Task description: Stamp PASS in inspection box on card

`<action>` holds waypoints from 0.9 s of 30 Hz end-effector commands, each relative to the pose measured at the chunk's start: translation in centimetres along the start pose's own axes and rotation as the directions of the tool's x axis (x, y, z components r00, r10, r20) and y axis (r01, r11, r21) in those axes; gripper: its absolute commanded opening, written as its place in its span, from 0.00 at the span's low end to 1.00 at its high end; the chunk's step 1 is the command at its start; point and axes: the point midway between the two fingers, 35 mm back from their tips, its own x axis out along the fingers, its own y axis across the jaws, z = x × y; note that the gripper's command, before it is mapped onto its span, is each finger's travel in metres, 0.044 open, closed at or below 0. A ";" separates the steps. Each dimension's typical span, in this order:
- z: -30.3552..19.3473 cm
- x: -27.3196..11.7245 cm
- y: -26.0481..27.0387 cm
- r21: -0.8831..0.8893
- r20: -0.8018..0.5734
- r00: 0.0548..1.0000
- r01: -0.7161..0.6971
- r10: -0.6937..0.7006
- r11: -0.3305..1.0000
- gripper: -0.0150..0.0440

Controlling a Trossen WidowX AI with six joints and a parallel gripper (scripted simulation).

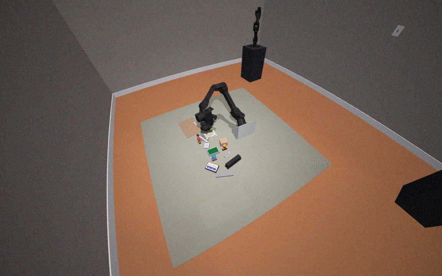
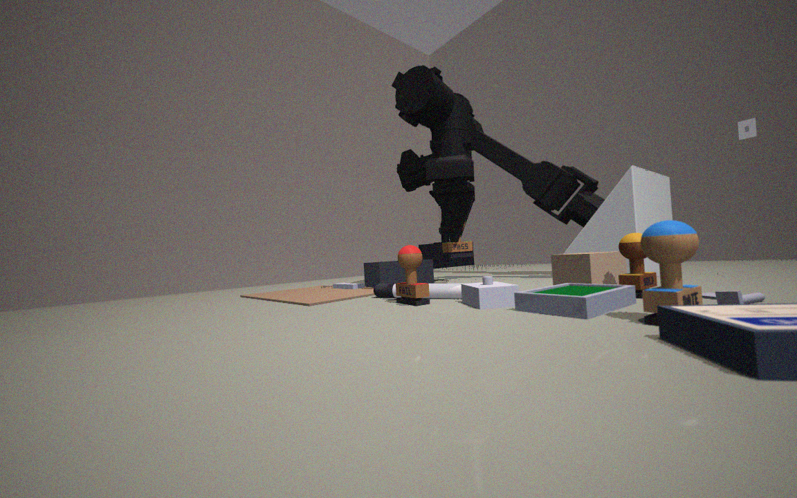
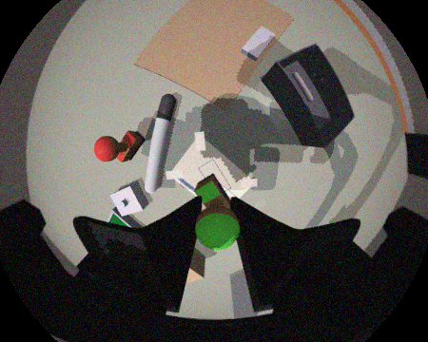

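Note:
My gripper [image 2: 451,237] [image 3: 216,201] is shut on the PASS stamp [image 1: 211,129] [image 2: 458,246] [image 3: 217,230], which has a green knob and a wooden block. The stamp hangs a little above the bench, over the near part of the card [image 1: 210,134] [image 3: 187,163] in the wrist view. The thin outline of the inspection box [image 3: 205,163] shows just beyond the stamp's block. The block hides part of the card, and I cannot make out a print. The green ink pad [image 1: 212,151] [image 2: 575,290] [image 3: 117,219] sits in a grey tray, mostly hidden by a finger in the wrist view.
The red FAIL stamp [image 1: 198,139] [image 2: 411,290] [image 3: 106,148] stands beside a white marker [image 3: 158,152]. A white block [image 2: 488,295] [image 3: 128,200] is near the pad. Blue DATE [image 2: 670,244] and yellow stamps [image 2: 634,247] stand beyond. A black block [image 3: 314,95] and brown board [image 3: 200,47] flank the card.

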 end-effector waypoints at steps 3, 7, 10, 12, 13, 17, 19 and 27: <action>0.2 -1.2 0.2 0.012 0.001 1.000 -0.008 0.008 1.000 0.25; 0.2 -1.8 0.1 0.012 0.002 1.000 -0.007 0.007 1.000 0.25; 0.2 -2.2 0.1 0.012 0.002 1.000 -0.006 0.006 1.000 0.25; 0.2 -2.3 0.1 0.012 0.002 1.000 -0.007 0.007 1.000 0.25; 0.1 -2.3 0.3 0.012 0.002 1.000 -0.007 0.007 1.000 0.25; -0.9 -2.4 2.0 0.014 0.000 1.000 -0.010 0.010 1.000 0.25; -1.5 -2.4 2.9 0.015 -0.001 1.000 -0.011 0.011 1.000 0.25; -4.2 -2.4 6.2 0.020 -0.002 1.000 -0.011 0.011 1.000 0.25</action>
